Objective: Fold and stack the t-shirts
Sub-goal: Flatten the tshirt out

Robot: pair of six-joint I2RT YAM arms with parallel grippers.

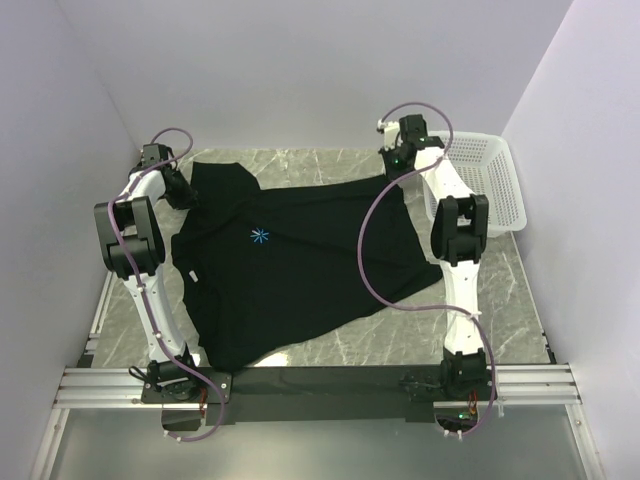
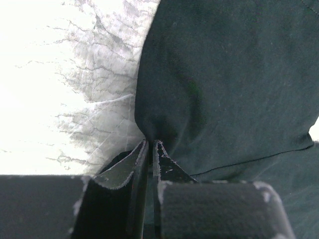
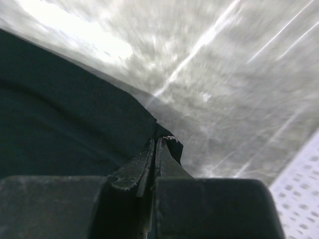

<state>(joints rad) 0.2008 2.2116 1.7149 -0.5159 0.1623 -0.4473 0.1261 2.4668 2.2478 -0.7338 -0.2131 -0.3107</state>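
A black t-shirt (image 1: 290, 270) with a small light-blue starburst logo (image 1: 260, 237) lies spread across the marble table (image 1: 330, 350). My left gripper (image 1: 183, 193) is at the shirt's left edge, shut on a pinch of the black cloth (image 2: 209, 89); the cloth bunches right at the closed tips of that gripper (image 2: 150, 143). At the far right corner my right gripper (image 1: 393, 163) is shut on the shirt's edge (image 3: 75, 124), and a small flap of cloth pokes out past the tips of that gripper (image 3: 155, 140).
A white perforated basket (image 1: 487, 185) stands at the back right, beside the right arm; its wall (image 3: 299, 199) shows at the lower right of the right wrist view. A purple cable (image 1: 375, 270) hangs over the shirt. Walls close in on three sides.
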